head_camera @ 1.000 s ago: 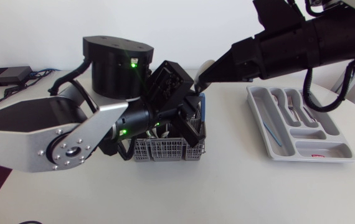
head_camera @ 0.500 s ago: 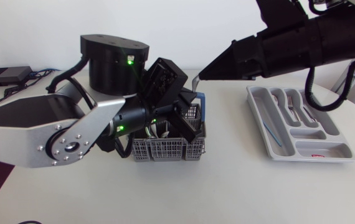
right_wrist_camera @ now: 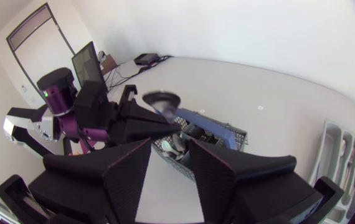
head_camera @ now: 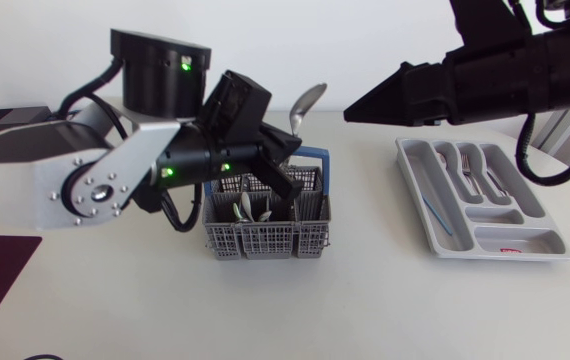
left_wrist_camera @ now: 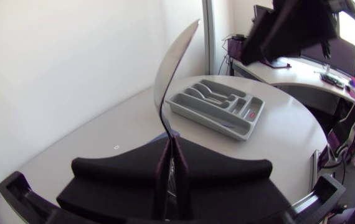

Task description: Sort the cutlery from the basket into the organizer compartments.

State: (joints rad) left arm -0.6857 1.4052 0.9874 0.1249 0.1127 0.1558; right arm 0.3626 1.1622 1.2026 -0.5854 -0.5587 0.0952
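Polished metal spoon (head_camera: pixel 305 103) stands bowl-up above the grey mesh basket (head_camera: pixel 265 240), its handle pinched between the pressed-together fingers of the left tool (head_camera: pixel 287 142). It looks light, rigid and slick, so a thin hold low on the handle could let it pivot or slip; a grip nearer mid-handle would likely be steadier. The right tool (right_wrist_camera: pixel 170 143), fingers spread and holding nothing, hangs near the spoon, between the basket and the grey plastic organizer tray (head_camera: pixel 500 252), which sits well apart on the white bench (head_camera: pixel 385 300). How much handle lies inside the fingers is hidden, the left arm covers part of the basket's cutlery, and which tray slot holds spoons is hard to tell.
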